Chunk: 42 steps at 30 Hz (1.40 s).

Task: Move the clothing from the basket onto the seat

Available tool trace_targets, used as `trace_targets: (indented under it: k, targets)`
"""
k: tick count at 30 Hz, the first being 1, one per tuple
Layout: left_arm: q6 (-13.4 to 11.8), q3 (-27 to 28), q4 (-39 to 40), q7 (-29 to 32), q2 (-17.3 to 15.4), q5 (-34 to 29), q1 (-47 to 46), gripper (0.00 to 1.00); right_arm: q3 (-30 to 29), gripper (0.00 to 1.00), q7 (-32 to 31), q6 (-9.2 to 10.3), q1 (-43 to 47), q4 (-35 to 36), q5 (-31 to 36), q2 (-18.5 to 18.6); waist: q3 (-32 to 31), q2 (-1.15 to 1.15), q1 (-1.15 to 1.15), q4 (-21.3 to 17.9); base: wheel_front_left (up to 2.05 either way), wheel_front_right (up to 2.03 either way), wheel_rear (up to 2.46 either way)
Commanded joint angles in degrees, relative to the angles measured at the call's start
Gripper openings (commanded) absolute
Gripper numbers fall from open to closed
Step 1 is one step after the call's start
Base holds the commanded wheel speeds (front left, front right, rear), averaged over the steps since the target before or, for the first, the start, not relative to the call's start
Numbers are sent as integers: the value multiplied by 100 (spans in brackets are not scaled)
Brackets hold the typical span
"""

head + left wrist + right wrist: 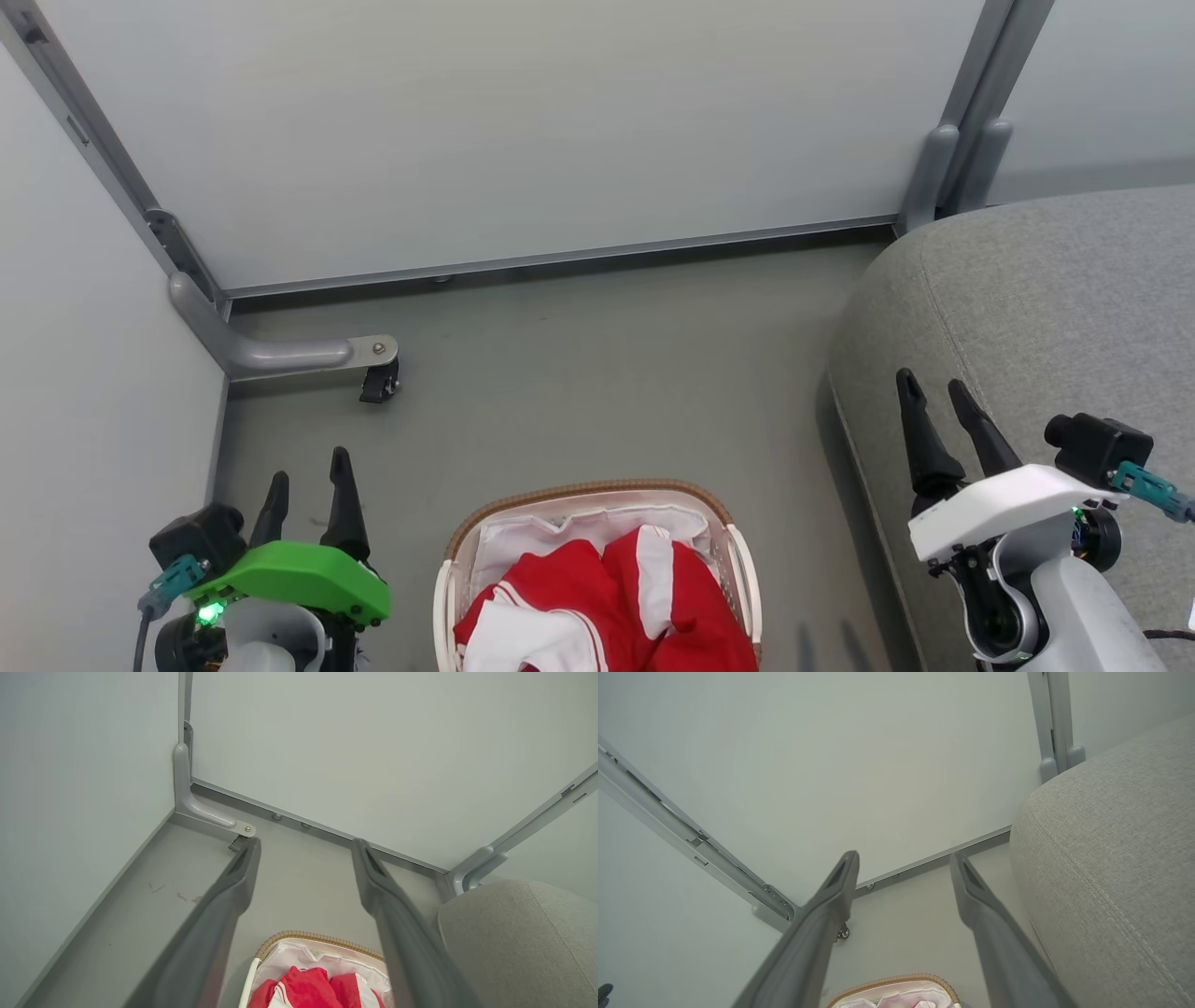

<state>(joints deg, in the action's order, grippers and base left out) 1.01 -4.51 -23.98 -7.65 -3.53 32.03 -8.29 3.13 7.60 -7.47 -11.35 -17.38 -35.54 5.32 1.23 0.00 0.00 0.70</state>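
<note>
Left gripper (310,465) and right gripper (931,378) are held spread and empty. Red-and-white clothing (607,597) is found lying in the basket (579,490), beside the seat (1046,299); transfer is judged not begun.

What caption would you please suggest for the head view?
Open left tool and right tool flank the basket of red-and-white clothing, seat alongside.

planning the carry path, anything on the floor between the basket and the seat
Nothing. In the head view, the strip of grey floor between the basket and the seat is bare.
</note>
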Motion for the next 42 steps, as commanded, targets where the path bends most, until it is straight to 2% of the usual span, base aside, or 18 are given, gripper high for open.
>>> trace_targets:
  k: [1,16,27,42]
  targets:
    - [-27,-30,30,-52,-59,-162,-173,100,31,100,59,-3,-154,16,181,52,2,0,0,-2,0,0,0]
    - [-116,41,-25,-266,6,-875,-17,100,-2,100,277,-3,-51,-142,1020,27,5,0,0,-2,0,0,0]
    - [-43,166,66,-414,59,-1306,151,100,-91,100,420,-3,91,-253,1598,-19,-37,0,0,-6,0,0,0]
    - [15,25,-130,-584,60,-1445,264,100,-102,100,587,-3,109,-445,2264,-83,-17,0,0,-30,0,0,0]
